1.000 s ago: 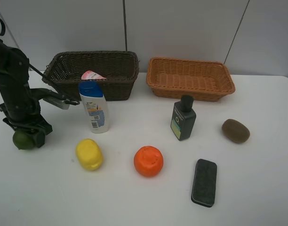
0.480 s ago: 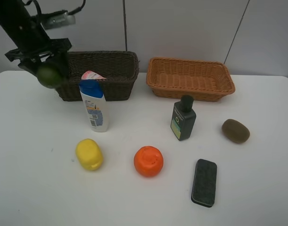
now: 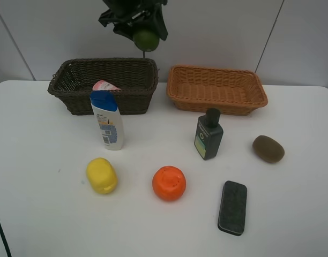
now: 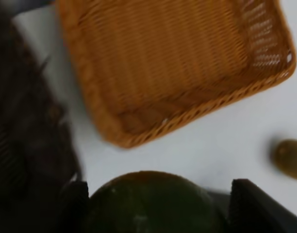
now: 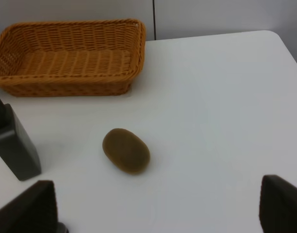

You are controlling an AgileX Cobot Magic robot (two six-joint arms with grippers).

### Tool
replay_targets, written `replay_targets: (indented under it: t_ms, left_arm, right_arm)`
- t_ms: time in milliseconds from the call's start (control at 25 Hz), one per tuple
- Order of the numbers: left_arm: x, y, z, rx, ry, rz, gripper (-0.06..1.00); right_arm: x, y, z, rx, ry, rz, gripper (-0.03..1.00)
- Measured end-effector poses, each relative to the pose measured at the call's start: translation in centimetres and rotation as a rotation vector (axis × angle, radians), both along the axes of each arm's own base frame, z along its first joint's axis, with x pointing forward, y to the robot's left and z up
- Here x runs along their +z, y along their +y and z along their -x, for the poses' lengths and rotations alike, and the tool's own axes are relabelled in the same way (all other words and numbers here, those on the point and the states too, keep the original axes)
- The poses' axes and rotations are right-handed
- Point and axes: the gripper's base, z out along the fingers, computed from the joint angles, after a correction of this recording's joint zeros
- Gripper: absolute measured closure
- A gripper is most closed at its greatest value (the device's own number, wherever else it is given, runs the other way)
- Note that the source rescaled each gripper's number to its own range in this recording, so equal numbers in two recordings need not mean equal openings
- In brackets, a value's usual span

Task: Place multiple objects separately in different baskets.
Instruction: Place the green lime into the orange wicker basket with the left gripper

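The green fruit looks round, firm, fairly light and smooth-skinned, so I'd guess a loose pinch would let it roll out; its widest middle is the place to hold it. The left gripper has it just there, 1 finger pressed to each flank. It hangs high at 12 o'clock, over the gap between the dark basket and the tan basket. The right gripper gapes wide, holding nothing.

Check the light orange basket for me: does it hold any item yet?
No, the light orange basket shows only its bare woven floor and walls in the right wrist view.
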Motion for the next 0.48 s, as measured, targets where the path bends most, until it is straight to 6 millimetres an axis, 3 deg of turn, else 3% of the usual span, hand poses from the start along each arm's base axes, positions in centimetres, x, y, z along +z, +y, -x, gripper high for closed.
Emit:
replay_targets:
  t_ms: [120,240,480]
  left_arm:
    - [-1.9,-3.9,-1.6,-0.015,-0.072,0.043,0.34]
    - [-5.1,-6.9,-3.4,-0.005,-0.149,0.081,0.34]
    - [-9.8,-10.9,-4.6,-0.044,-0.333,0.100,0.34]
  right_arm:
    - [0.0,0.0,0.0,0.000,0.000,0.000,-0.01]
    - [0.0,0.0,0.0,0.000,0.000,0.000,-0.01]
    - [0.0,0.0,0.0,0.000,0.000,0.000,-0.01]
